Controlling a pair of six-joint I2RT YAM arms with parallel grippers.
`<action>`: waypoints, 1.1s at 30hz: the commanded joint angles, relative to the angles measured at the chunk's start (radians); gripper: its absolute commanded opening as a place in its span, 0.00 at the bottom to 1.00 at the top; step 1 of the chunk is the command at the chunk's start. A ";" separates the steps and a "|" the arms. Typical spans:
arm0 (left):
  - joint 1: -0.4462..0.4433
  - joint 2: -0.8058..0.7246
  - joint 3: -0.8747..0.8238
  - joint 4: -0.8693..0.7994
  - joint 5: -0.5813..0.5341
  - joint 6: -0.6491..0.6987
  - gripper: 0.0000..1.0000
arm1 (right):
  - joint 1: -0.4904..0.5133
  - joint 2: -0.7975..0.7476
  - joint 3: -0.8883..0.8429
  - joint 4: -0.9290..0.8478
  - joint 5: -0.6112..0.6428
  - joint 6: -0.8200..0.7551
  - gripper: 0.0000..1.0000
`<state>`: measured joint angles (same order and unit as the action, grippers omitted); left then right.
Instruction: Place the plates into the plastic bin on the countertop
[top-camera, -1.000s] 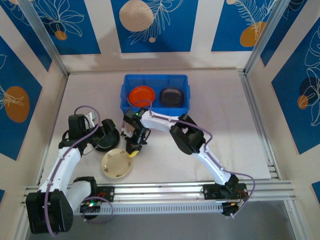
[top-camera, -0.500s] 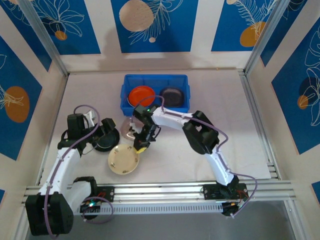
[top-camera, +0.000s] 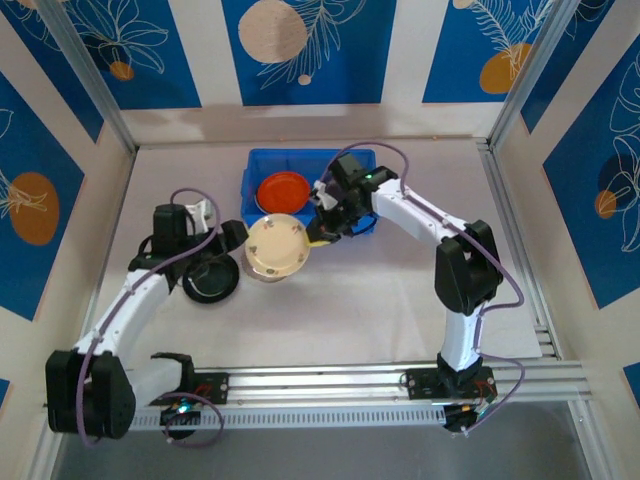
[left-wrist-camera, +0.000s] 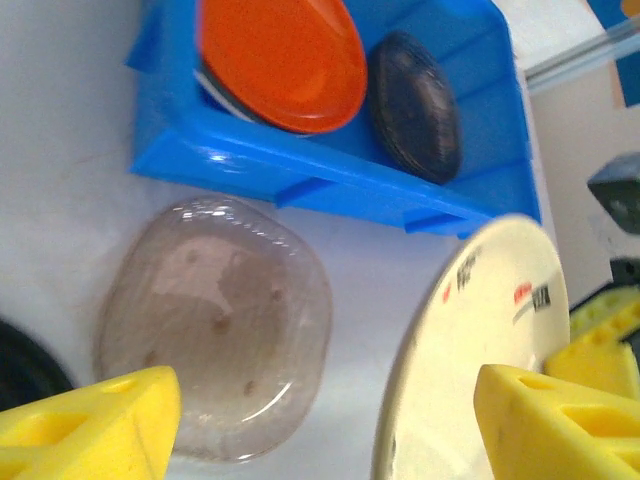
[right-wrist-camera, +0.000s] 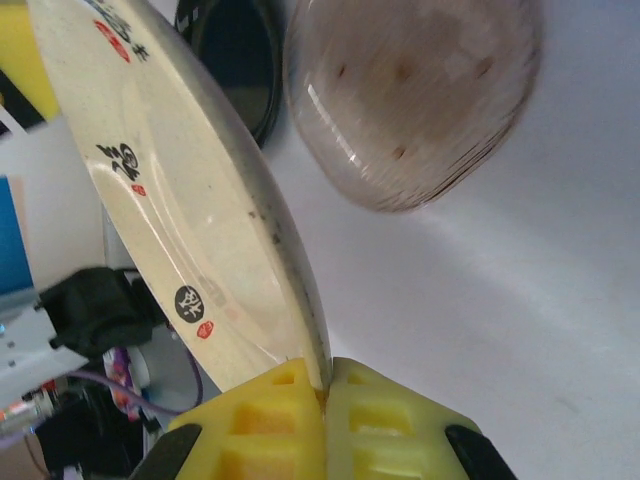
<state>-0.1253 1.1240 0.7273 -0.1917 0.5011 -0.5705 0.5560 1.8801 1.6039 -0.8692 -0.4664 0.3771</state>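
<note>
- While the cream plate (top-camera: 277, 247) is held tilted above the table (top-camera: 400, 300), just below the blue bin (top-camera: 248, 185) at the centre of the top view, its rim is clamped between the closed fingers of the right end effector (right-wrist-camera: 325, 395).
- Printed marks are seen on the plate's face in both wrist views.
- The left end effector (left-wrist-camera: 325, 425) is held with its yellow fingers wide apart, and nothing is gripped by it.
- A translucent smoky-grey plate (left-wrist-camera: 215, 325) is seen flat on the table under those fingers, just beside the bin's near wall.
- Inside the bin, an orange plate (top-camera: 283, 190) is seen in the left half, and a dark plate (left-wrist-camera: 415, 105) is placed beside it on the right.
- A black plate (top-camera: 212, 280) is seen on the table at left-centre of the top view, near the left end effector.
</note>
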 joint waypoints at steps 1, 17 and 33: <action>-0.057 0.053 0.056 0.076 -0.002 -0.015 0.74 | -0.014 -0.050 -0.015 0.027 -0.024 0.020 0.00; -0.122 0.203 0.102 0.278 0.040 -0.151 0.00 | -0.079 -0.081 -0.049 0.176 -0.070 0.099 0.01; -0.126 0.165 0.091 0.201 -0.036 -0.105 0.54 | -0.094 -0.039 0.045 0.203 0.074 0.119 0.00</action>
<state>-0.2455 1.3304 0.8093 0.0784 0.5159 -0.7200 0.4774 1.8313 1.5898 -0.6949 -0.4217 0.5003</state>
